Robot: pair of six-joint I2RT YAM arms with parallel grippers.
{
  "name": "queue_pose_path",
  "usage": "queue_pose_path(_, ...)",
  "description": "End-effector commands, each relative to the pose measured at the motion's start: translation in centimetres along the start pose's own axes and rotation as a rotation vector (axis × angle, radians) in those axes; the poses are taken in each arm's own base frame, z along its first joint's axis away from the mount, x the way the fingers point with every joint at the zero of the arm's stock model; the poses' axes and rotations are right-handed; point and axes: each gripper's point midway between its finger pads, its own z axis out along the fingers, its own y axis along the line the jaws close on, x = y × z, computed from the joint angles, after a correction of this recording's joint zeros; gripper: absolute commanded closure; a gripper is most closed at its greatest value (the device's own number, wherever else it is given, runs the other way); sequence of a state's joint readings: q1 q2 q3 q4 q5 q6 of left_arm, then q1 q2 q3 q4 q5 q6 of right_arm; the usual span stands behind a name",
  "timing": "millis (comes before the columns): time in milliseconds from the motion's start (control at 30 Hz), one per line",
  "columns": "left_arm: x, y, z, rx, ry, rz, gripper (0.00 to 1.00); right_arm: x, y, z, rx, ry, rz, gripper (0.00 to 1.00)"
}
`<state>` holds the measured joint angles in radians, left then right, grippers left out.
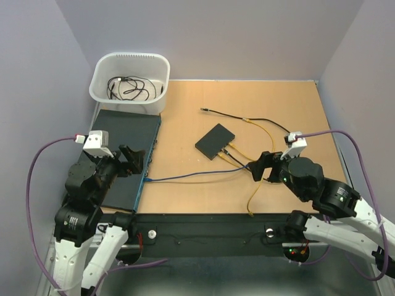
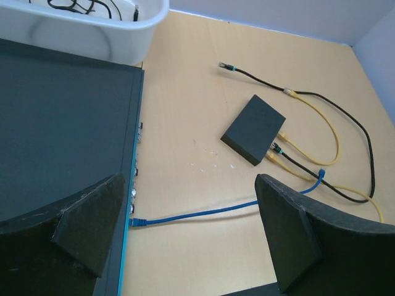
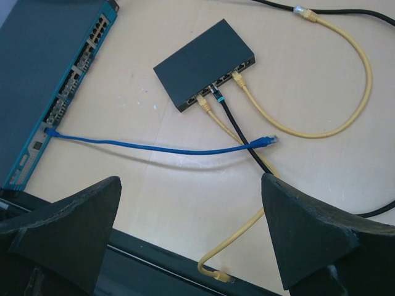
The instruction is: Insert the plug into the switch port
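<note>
The small flat black rectangular switch box (image 1: 215, 141) lay mid-desk, its port row crowded by yellow cables (image 3: 364, 80) and a black cable (image 3: 237, 126). The blue cable's loose plug (image 3: 269, 140) rested just near of it, crossing the black cable. The left end effector (image 1: 133, 157) and right end effector (image 1: 258, 165) gaped wide, holding nothing. A large dark rack unit (image 1: 123, 132) lay left.

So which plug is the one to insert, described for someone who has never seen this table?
Find the small black switch in the middle of the table. Just in front of its port edge a loose plug lies across the black cable. It is the only blue plug there; the yellow cables and the black one beside it sit in ports.
</note>
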<state>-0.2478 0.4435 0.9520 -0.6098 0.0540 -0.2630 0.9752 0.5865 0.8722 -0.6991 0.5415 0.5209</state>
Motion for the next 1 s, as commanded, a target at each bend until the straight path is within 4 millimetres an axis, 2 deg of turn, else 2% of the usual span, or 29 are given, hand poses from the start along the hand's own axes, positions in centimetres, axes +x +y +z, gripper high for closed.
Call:
queue_pose_path(0,0.2,0.6,-0.3,-0.020,-0.026,0.013,0.01,0.3,0.3,0.5,0.000,0.006,0.005,0.00)
queue_pose_path(267,-0.4,1.4,-1.9,-0.053,-0.098,0.015,0.01,0.3,0.2,0.3,-0.009,-0.003,0.017,0.00)
queue_pose_path(967,-0.2,1.8,-1.7,-0.075,-0.090,0.010,0.01,0.8,0.5,0.5,-0.032,0.002,0.019,0.00)
